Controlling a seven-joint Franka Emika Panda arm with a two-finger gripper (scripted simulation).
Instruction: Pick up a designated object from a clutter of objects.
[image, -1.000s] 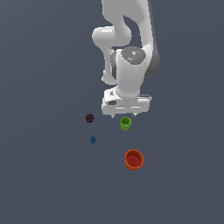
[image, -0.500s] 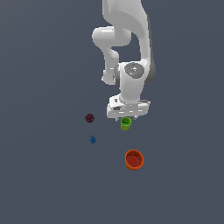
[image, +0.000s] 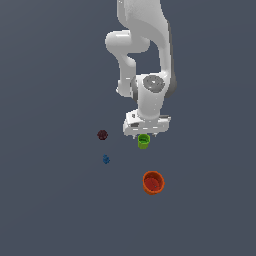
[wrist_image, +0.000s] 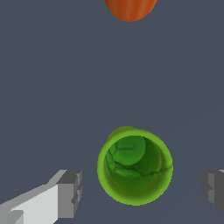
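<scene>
Green is the colour to look for: the small lime-green cup (image: 143, 141) is the one to pick up. In the exterior view it stands upright on the flat grey floor (image: 45, 210), and the white arm (image: 150, 55) hangs right above it. The gripper (image: 145, 134) is not yet so low that its body hides the far edge of the cup. From this side I cannot tell how wide the fingers are.

Take the green cup as the middle of the group. The orange-red cup (image: 153, 182) stands well apart from it, nearer the camera. The dark maroon lump (image: 102, 134) sits off toward the exterior view's left. The tiny blue piece (image: 106, 159) also lies to the exterior view's left, a bit nearer the camera. None of them touches the green cup.

In the wrist view we look straight down into the green cup (wrist_image: 134, 166), so its darker inside shows. One grey finger pad (wrist_image: 70, 193) is on one side of it and the other pad (wrist_image: 213, 189) is on the other side. The fingers are spread wide, with the cup between them, and bare floor shows in each gap. Nothing is being held. A bit of the orange-red cup (wrist_image: 130, 8) peeks in at the edge, far from the green cup.

So the reaching part is not quite done. I think the rest of the lowering, the squeezing and the lifting are left to do.
</scene>
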